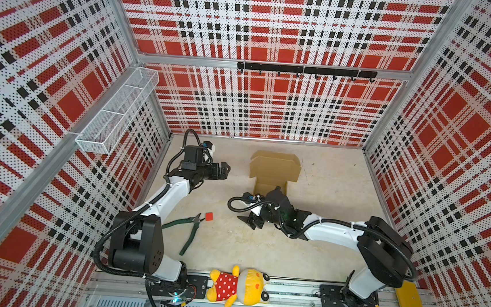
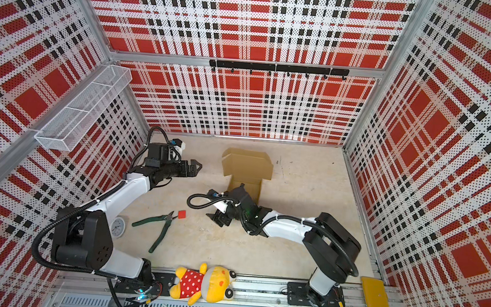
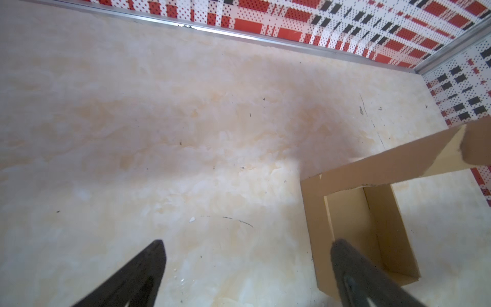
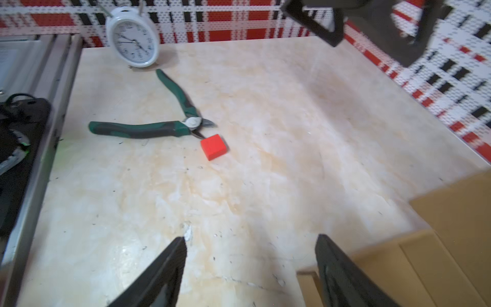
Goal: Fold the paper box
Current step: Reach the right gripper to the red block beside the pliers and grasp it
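The paper box is brown cardboard, partly folded, standing at the back middle of the table with flaps raised. The right arm's wrist hides its near end in both top views. My left gripper hovers to the left of the box, apart from it and open. In the left wrist view the left gripper holds nothing and the box lies beside one finger. My right gripper is open and empty over bare table, in front of the box.
Green pliers and a red block lie left of centre. A white clock stands near the left arm. A plush toy and a yellow plate rest on the front rail.
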Available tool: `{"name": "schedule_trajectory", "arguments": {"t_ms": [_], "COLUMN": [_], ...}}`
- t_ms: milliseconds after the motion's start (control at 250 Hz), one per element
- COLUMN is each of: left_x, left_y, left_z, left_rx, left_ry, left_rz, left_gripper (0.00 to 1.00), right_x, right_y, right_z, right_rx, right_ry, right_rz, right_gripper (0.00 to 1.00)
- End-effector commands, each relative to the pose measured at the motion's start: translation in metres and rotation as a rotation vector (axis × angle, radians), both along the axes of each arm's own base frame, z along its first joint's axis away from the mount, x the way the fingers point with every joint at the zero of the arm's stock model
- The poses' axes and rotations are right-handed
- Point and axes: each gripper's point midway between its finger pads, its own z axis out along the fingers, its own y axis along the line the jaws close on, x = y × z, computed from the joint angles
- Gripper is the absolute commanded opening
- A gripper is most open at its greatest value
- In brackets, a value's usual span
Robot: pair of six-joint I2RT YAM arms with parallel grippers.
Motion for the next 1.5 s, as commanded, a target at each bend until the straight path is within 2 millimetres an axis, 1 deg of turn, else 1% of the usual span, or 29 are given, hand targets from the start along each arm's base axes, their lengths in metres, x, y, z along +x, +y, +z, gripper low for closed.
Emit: {"name": "schedule_trajectory", "arguments": {"t_ms": [0,68,168,272,412,472,556,632,728,868,876,980,1161,1261,1361,1437,1497], "left_x": [0.000,0.001,0.003,0.001,0.001,0.001,0.000,0.000,0.000,0.000,0.001,-0.001,0.000,-0.002,-0.001,-0.002,-0.003], "left_y": [0.023,0.038,0.061,0.071,0.075,0.076,0.078,0.084,0.084,0.085,0.085,0.084,0.087,0.087,0.091,0.091,0.091], "left_z": [0.014,0.017,0.016,0.019,0.019,0.023,0.026,0.024,0.026,0.024,0.024,0.026,0.024,0.029,0.027,0.028,0.031], "left_rx": [-0.009,-0.014,-0.038,-0.049,-0.046,-0.045,-0.033,-0.023,-0.030,-0.029,-0.030,-0.041,-0.039,-0.051,-0.043,-0.049,-0.060], "left_ry": [-0.048,-0.059,-0.057,-0.065,-0.071,-0.080,-0.093,-0.089,-0.088,-0.085,-0.086,-0.086,-0.085,-0.092,-0.092,-0.092,-0.096], "left_rz": [0.051,0.088,0.159,0.185,0.195,0.194,0.194,0.219,0.222,0.226,0.226,0.224,0.234,0.233,0.247,0.246,0.245], "left_gripper": [0.99,1.00,1.00,0.99,1.00,1.00,0.99,1.00,0.99,0.99,1.00,1.00,0.99,1.00,0.99,1.00,0.99], "right_x": [-0.013,-0.017,-0.017,-0.014,-0.011,-0.007,-0.004,0.000,0.006,0.005,0.005,0.006,0.003,0.001,-0.002,-0.002,-0.002], "right_y": [0.031,0.044,0.058,0.069,0.081,0.085,0.091,0.096,0.103,0.114,0.115,0.120,0.130,0.133,0.137,0.138,0.138], "right_z": [0.007,0.003,-0.007,-0.021,-0.044,-0.055,-0.065,-0.073,-0.086,-0.098,-0.096,-0.108,-0.116,-0.122,-0.126,-0.132,-0.130], "right_rx": [0.042,0.051,0.048,0.023,-0.024,-0.056,-0.080,-0.085,-0.111,-0.118,-0.114,-0.128,-0.129,-0.149,-0.150,-0.168,-0.181], "right_ry": [-0.024,-0.003,0.031,0.065,0.097,0.113,0.122,0.117,0.139,0.148,0.146,0.174,0.182,0.186,0.173,0.178,0.174], "right_rz": [0.157,0.205,0.244,0.269,0.295,0.298,0.305,0.310,0.296,0.328,0.330,0.335,0.363,0.372,0.384,0.383,0.382], "right_gripper": [0.78,0.78,0.77,0.76,0.76,0.75,0.75,0.75,0.74,0.73,0.73,0.72,0.69,0.67,0.65,0.62,0.60]}}
